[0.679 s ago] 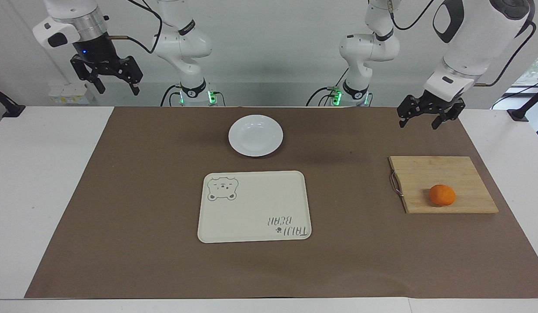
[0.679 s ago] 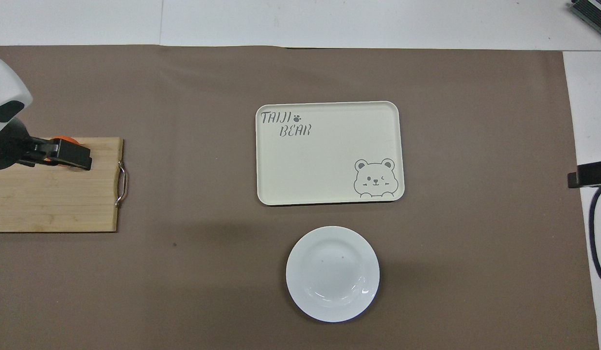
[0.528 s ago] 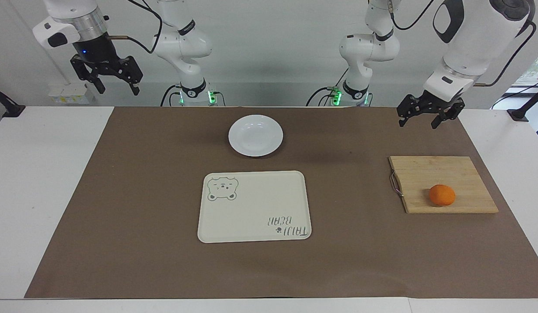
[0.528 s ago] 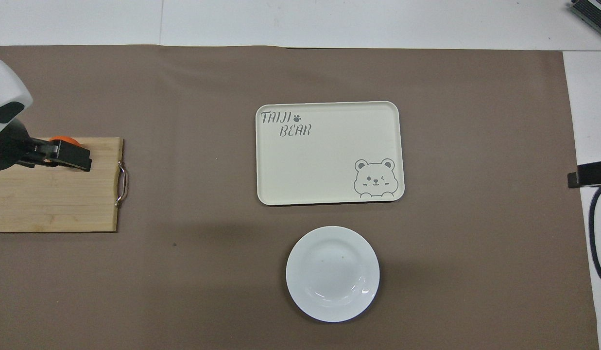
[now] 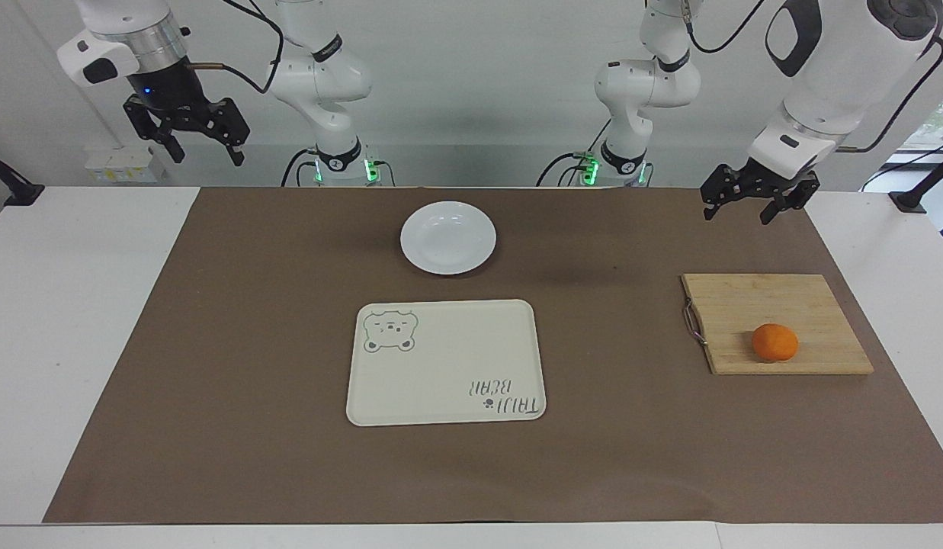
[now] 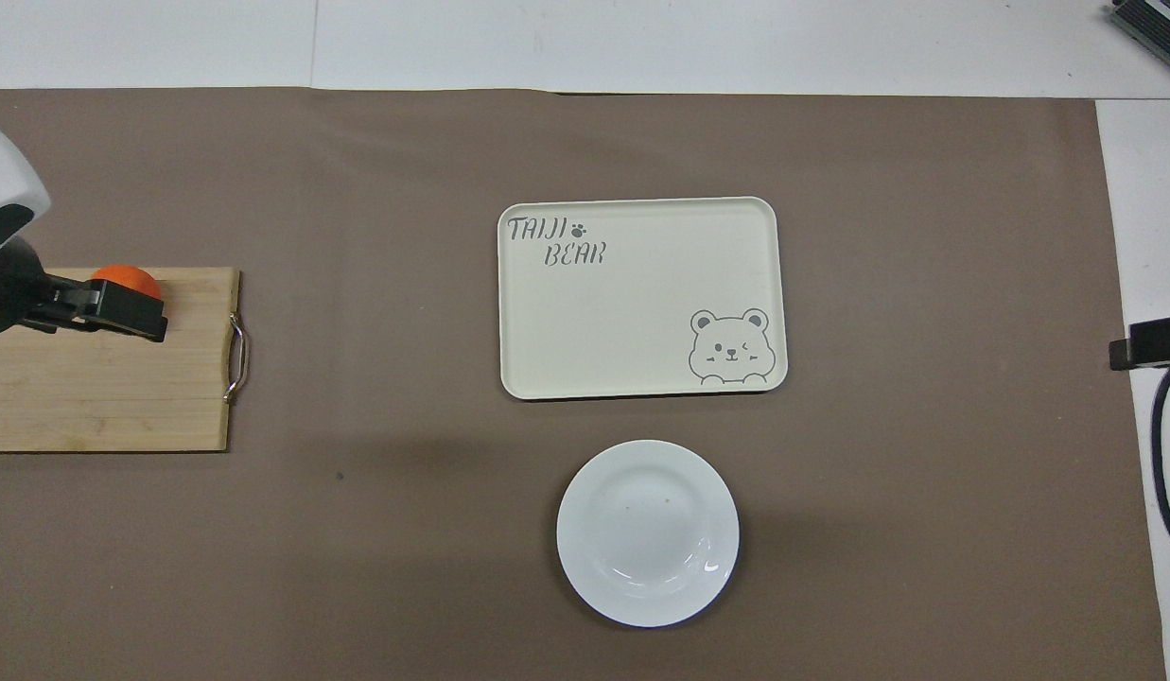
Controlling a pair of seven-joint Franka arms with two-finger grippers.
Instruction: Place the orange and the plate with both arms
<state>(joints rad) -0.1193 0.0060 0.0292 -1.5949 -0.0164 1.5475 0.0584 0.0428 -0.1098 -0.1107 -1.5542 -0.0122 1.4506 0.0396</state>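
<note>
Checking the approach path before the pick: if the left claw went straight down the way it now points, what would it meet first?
Probably the cutting board, near its edge closest to the robots. The left claw hangs open above that end, pointing down. The orange lies farther out on the board, likely off that line, though depth is uncertain.

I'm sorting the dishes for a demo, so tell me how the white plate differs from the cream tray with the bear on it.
The plate is round; the tray is rectangular with rounded corners. The plate is plain glossy white; the tray is matt cream with a bear drawing and lettering. The plate is smaller and lies nearer to the robots; the tray is larger and farther from them. Both lie flat on the brown mat, each with a raised rim and nothing on it.
</note>
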